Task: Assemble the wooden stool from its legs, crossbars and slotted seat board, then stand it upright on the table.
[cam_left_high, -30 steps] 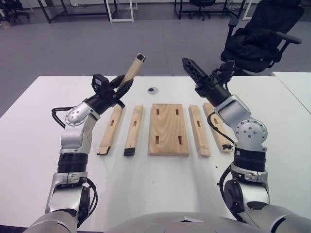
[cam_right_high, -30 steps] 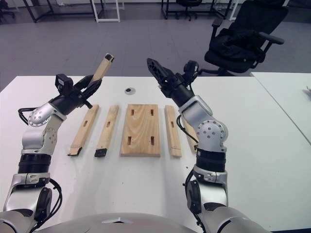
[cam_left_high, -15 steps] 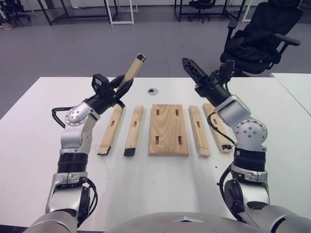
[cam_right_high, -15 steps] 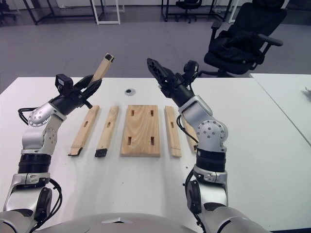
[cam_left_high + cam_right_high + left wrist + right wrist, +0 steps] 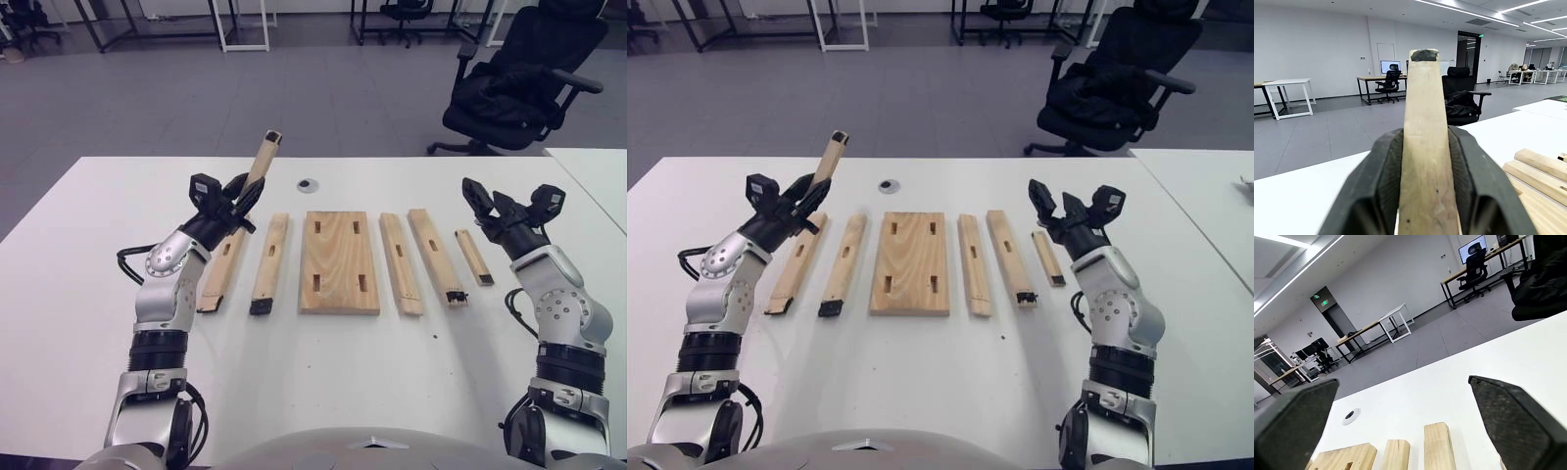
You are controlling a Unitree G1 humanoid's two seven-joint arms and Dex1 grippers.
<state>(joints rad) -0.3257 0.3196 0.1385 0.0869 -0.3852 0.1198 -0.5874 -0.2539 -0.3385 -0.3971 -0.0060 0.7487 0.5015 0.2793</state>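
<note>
Right, left pincer first: clamped shut on a pale wooden bar, square in section, dark-capped at its far end. From the wrist I see my black fingers hugging both its sides. I hold it tilted up off the white table, far end pointing away from me and clear of the row below. That, I reckon, leaves the end free to meet a slot. Leg or crossbar? I can't say for sure.

Over to the right pincer: wide open, gripping nothing. It hangs over the table at the right end of the row, near the far end of a short light wooden stick, handy for the next pick, I'd judge.

Outward now. The flat rectangular seat board of light wood lies in the middle, its four slots facing up. A left pair of long slotted wooden strips lies on one side and a right pair on the other, all parallel and apart. Nothing is joined yet; the pieces look spread so each can be grabbed alone.
</note>
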